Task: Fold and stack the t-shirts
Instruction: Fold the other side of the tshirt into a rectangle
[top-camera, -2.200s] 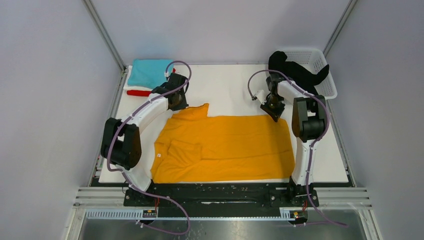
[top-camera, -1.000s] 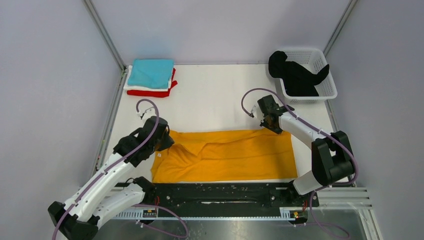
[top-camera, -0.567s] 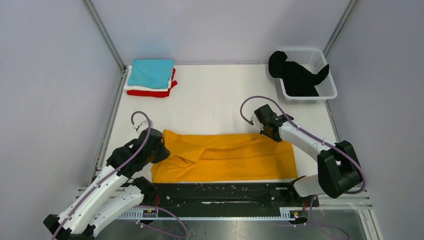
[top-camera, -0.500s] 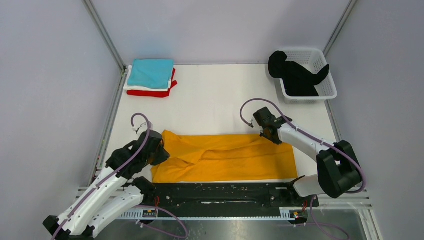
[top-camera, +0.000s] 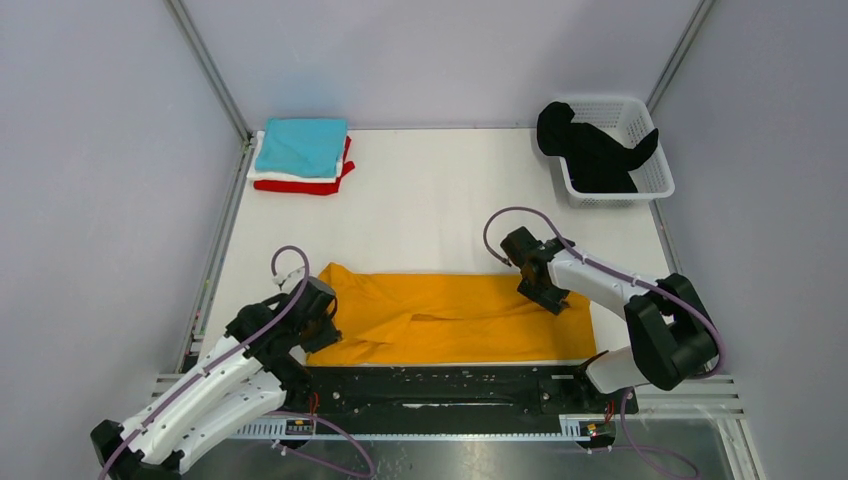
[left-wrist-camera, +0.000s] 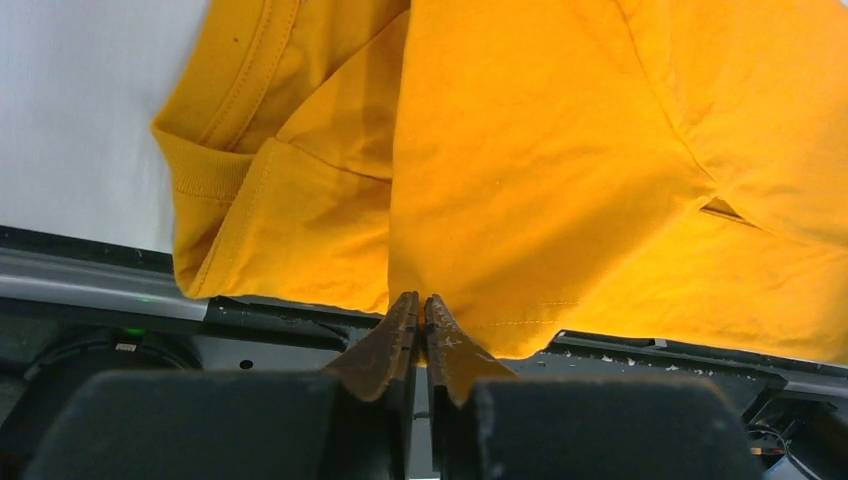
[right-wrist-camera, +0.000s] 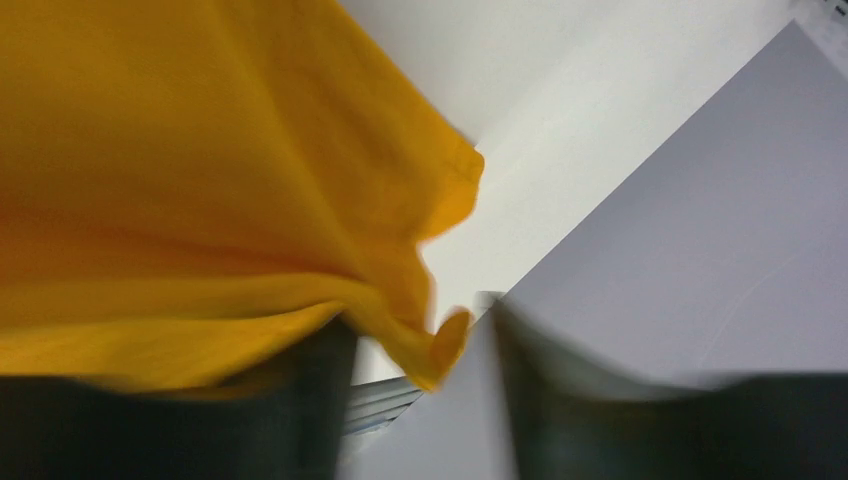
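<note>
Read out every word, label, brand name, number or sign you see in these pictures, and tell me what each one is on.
No text can be read in any view.
mustard-orange t-shirt: plain cloth, no print or label showing.
teal t-shirt: plain, nothing printed on the visible side.
black t-shirt: no marking visible.
white basket: bare lattice, no label showing.

Robot lab cell: plain grey panel walls (top-camera: 430, 50), aluminium frame rails (top-camera: 207, 70), white worktable (top-camera: 440, 190).
</note>
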